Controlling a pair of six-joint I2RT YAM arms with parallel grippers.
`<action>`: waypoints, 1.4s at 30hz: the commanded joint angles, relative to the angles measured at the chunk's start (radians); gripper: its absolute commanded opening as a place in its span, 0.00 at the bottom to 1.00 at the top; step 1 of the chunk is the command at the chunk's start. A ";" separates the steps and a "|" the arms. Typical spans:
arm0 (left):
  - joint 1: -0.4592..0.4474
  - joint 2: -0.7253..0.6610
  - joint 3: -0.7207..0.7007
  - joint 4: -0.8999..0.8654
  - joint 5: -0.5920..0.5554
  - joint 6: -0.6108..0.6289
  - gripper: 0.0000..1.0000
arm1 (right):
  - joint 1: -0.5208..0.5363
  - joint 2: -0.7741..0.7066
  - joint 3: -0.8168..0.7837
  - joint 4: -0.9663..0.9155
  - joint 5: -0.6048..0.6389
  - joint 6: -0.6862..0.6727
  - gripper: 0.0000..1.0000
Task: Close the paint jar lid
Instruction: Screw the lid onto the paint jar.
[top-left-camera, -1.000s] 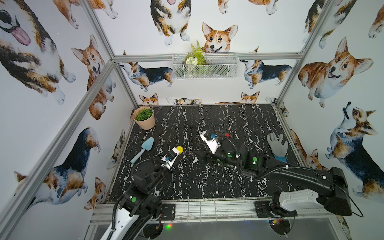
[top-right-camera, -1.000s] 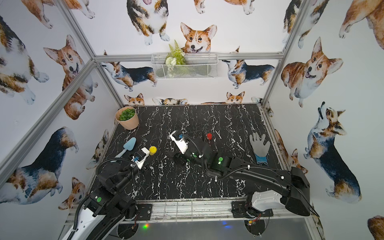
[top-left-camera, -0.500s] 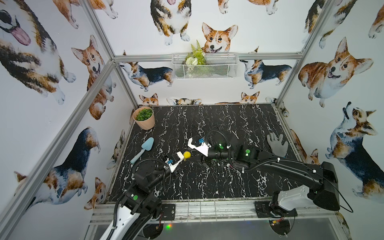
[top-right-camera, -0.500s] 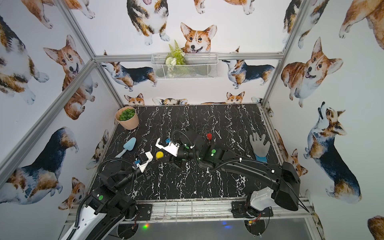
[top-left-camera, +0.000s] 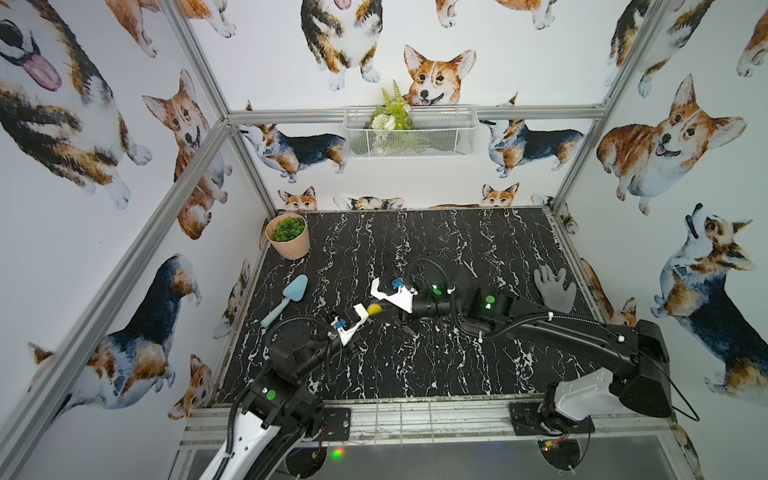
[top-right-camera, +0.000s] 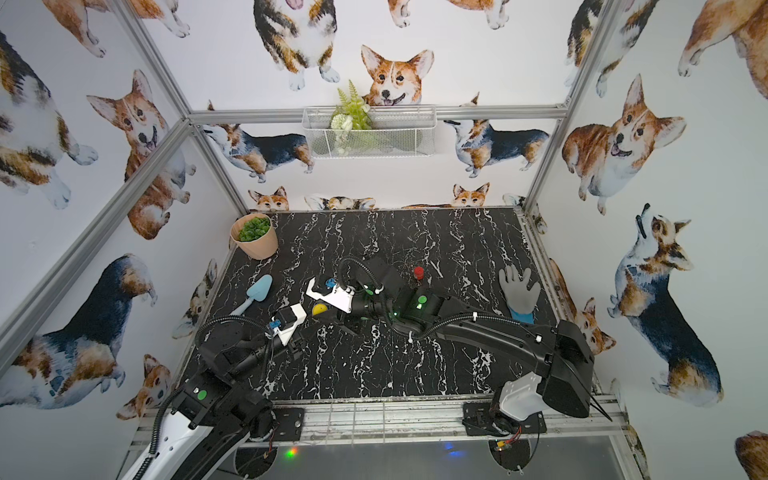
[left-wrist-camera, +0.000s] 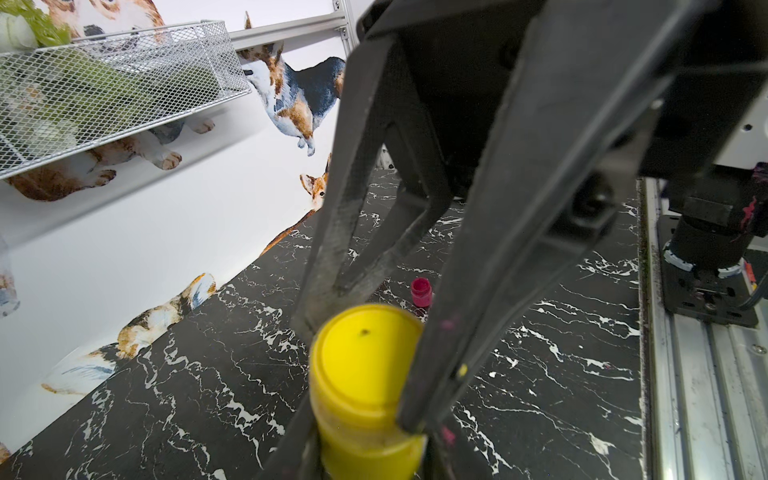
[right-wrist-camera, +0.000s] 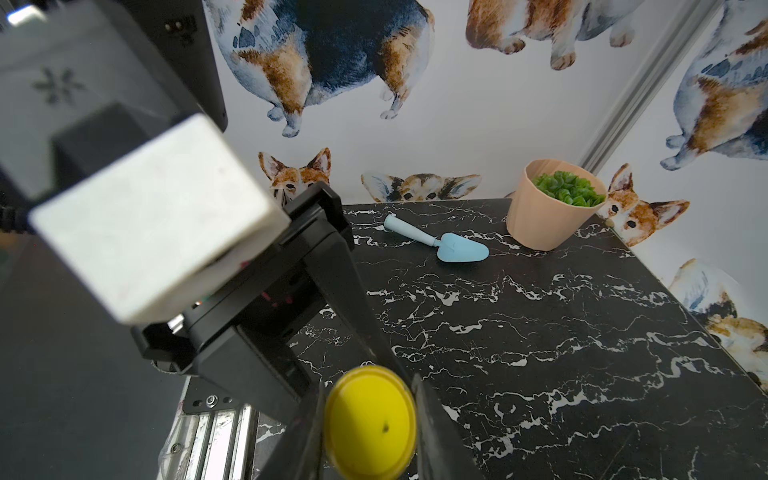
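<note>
Now my left fingers (left-wrist-camera: 291, 453) pinch the smooth yellow plastic jar (left-wrist-camera: 365, 415); my right fingers (right-wrist-camera: 434, 436) clamp its round glossy lid (right-wrist-camera: 370, 422).

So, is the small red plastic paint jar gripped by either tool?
No, the small red plastic paint jar stands alone on the black marble tabletop, nothing touching it.

The right gripper (left-wrist-camera: 360, 370) clamps its fingers (left-wrist-camera: 478, 299) on the paint jar (left-wrist-camera: 365, 449) at its yellow lid (left-wrist-camera: 357, 353); a red jar (left-wrist-camera: 421, 292) stands on the worktop (left-wrist-camera: 540, 395).
</note>
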 joint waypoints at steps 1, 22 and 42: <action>0.001 -0.005 0.000 0.037 -0.006 0.007 0.31 | 0.000 0.004 0.006 -0.011 -0.013 -0.011 0.31; 0.000 -0.054 -0.004 0.037 -0.171 0.035 0.30 | 0.048 0.072 0.023 0.029 0.238 0.161 0.25; 0.000 -0.083 -0.003 0.027 -0.307 0.057 0.30 | 0.121 0.157 0.086 0.070 0.529 0.546 0.24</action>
